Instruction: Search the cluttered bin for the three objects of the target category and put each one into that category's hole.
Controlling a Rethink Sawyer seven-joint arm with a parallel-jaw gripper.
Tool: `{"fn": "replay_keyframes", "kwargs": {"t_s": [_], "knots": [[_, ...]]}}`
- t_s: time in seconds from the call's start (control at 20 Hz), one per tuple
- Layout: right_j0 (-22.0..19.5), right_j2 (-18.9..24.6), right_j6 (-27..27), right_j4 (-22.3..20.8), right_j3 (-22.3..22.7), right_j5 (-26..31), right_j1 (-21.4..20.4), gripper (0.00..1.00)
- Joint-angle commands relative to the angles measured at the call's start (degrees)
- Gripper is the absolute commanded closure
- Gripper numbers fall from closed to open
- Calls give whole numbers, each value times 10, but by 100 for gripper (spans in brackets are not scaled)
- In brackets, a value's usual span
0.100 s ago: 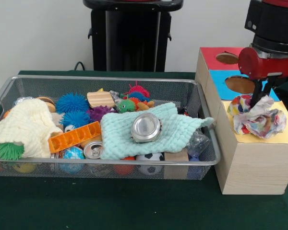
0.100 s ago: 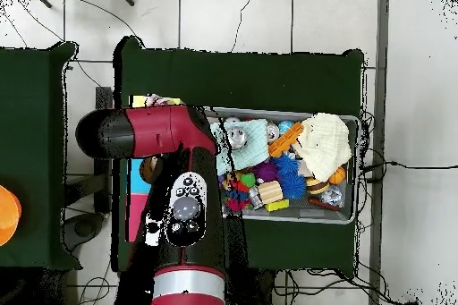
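A wooden box [image 1: 252, 165] beside the bin has red [image 1: 213, 55], blue [image 1: 225, 86] and yellow [image 1: 285, 134] top sections; the red and blue ones each show a hole. A crumpled multicoloured cloth [image 1: 259, 119] lies bunched on the yellow section and hides whatever opening is there. My gripper [image 1: 256, 99] comes down into the top of that cloth and is shut on it. In the wire bin [image 1: 110, 79] lie a cream knitted cloth [image 1: 24, 124] at the left and a mint cloth [image 1: 129, 136] in the middle. In the overhead view my arm [image 2: 179, 185] hides the gripper and most of the box.
On the mint cloth sits a round metal tin [image 1: 146, 127]. Around it lie blue spiky balls [image 1: 72, 103], a green spiky ball [image 1: 9, 151], an orange plastic block [image 1: 74, 136], a drink can [image 1: 92, 149], a wooden block [image 1: 101, 99] and a small football [image 1: 150, 157].
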Motion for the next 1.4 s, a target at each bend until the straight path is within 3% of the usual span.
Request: {"fn": "replay_keyframes", "kwargs": {"t_s": [0.05,0.6,1.4], "knots": [[-20,21,102,11,-11,21,44,100],[-41,36,83,9,-49,-10,107,100],[-40,34,85,5,-85,-14,141,100]]}}
